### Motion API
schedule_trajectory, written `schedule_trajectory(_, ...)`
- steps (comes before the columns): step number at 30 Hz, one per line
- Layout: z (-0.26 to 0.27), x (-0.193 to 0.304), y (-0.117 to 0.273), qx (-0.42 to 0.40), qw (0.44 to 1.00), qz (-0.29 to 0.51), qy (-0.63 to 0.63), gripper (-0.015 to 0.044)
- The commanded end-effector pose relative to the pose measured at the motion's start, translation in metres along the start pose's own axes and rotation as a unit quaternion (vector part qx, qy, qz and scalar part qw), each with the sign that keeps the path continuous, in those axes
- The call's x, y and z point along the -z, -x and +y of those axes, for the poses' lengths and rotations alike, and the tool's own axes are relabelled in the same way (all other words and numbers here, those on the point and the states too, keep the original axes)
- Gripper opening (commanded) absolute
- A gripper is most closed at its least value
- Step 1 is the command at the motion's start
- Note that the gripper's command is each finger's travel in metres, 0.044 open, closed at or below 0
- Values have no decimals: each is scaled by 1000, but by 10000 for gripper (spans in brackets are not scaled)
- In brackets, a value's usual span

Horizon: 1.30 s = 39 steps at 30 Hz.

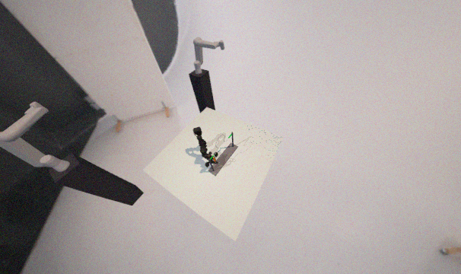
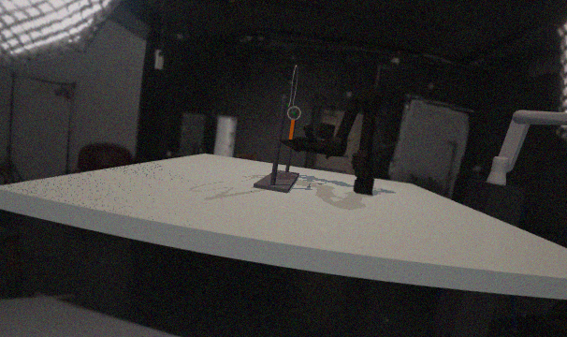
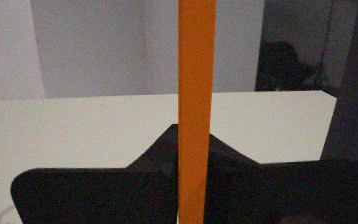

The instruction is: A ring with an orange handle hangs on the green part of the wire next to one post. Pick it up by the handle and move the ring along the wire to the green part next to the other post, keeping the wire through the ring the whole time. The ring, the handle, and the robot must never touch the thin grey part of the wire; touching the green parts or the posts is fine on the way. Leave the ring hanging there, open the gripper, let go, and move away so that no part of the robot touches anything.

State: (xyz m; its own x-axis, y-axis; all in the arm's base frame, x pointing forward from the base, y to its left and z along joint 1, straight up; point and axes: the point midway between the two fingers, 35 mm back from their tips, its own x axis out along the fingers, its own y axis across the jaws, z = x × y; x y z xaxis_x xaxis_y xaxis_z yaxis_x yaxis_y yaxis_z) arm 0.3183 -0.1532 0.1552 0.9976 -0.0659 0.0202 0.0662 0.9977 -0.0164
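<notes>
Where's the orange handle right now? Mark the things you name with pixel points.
In the exterior view, the orange handle [image 1: 214, 159] [image 2: 292, 129] [image 3: 195, 110] hangs just below the ring [image 2: 287, 112], left of the arm, its lower end between the jaws.

1. A thin pale ring [image 2: 288, 114] stands above an upright orange handle [image 2: 292, 129], with green showing inside it.
2. The black pincer [image 2: 290, 142] is closed on the handle's lower part.
3. Two slim dark posts [image 2: 275, 154] [image 2: 288, 156] rise from a flat, dark rectangular base [image 2: 267, 185].
4. A thin, pale looping wire [image 2: 296, 77] reaches above the ring.
5. The base rests on a broad white surface [image 2: 246, 220].
6. A black jointed arm [image 2: 368, 140] stands beside it.
</notes>
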Motion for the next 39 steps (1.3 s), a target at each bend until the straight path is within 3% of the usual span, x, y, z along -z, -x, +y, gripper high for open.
schedule_trajectory(1, 4, 1, 0, 1, 1000, 1, -3, -150)
schedule_trajectory(39, 56, -1, 0, 1, 998, 2, -62, -150)
